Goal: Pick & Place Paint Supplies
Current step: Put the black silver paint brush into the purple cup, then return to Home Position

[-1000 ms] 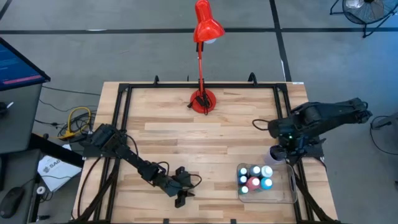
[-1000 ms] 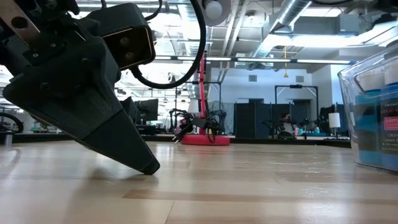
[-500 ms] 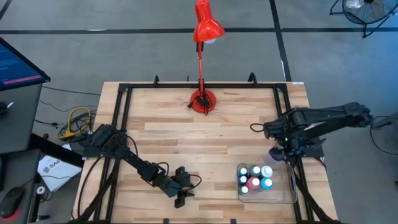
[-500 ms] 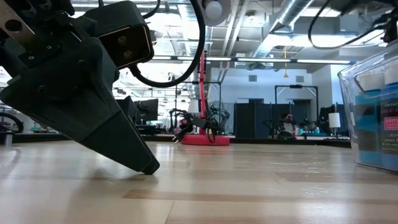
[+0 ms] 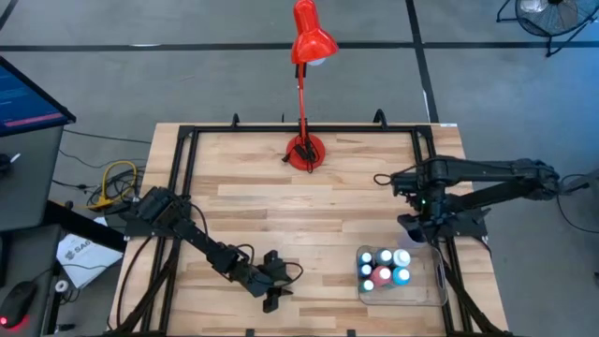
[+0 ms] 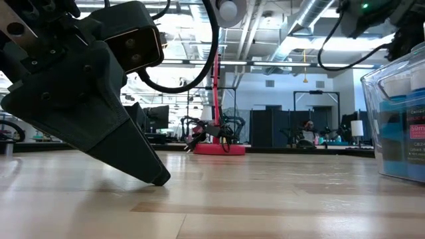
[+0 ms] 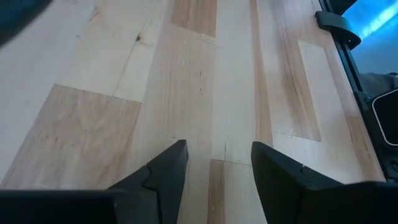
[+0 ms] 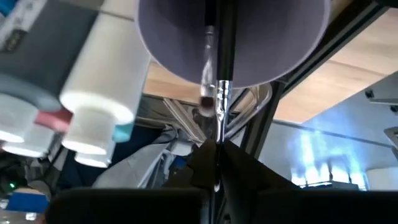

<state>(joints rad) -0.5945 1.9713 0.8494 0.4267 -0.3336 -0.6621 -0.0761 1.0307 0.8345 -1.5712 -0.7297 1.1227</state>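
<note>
A thin paintbrush with a dark handle and shiny metal ferrule is being pinched between the closed fingers of the right gripper, its handle inside the lilac cup. White-capped paint bottles are being held in the clear plastic tray. The left gripper, fingers apart, is being rested empty on the wooden table.
</note>
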